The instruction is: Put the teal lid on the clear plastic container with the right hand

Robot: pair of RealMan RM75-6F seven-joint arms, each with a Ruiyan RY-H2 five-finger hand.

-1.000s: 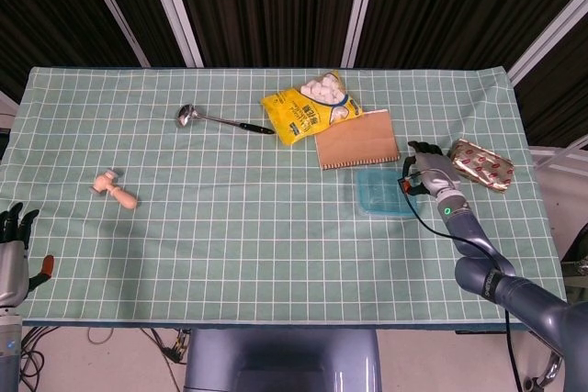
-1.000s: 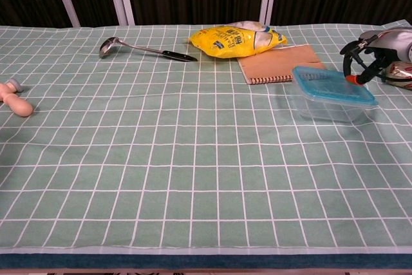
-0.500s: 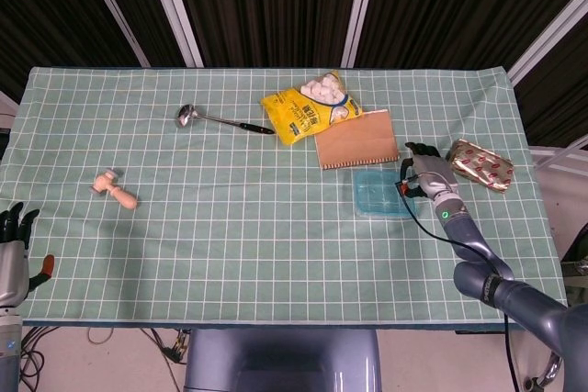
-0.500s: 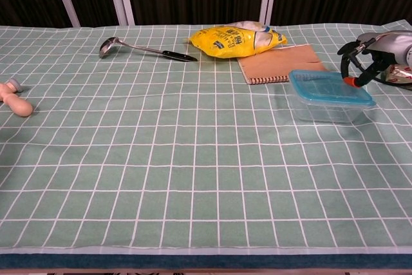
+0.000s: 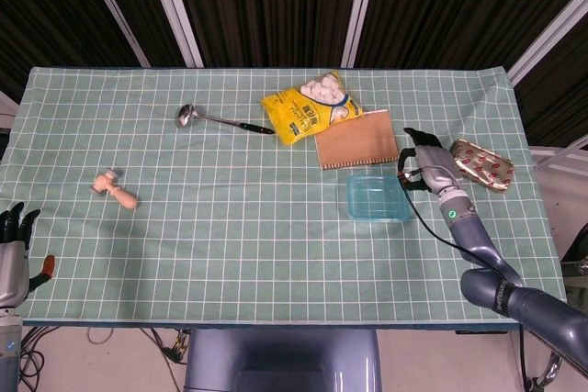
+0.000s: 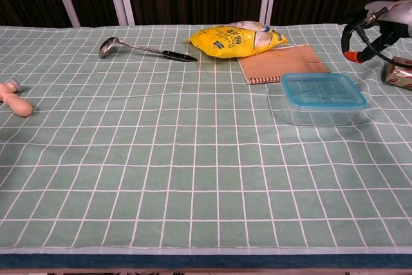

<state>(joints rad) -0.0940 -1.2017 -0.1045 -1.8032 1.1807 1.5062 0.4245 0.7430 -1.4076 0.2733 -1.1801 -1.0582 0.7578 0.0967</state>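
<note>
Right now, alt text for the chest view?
A clear plastic container with its teal lid on sits on a green checked tablecloth; the right robot hand hovers apart at its upper right, holding nothing.

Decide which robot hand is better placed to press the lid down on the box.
Right. The right robot hand is beside the lid and box; the left robot hand is at the left table edge.
</note>
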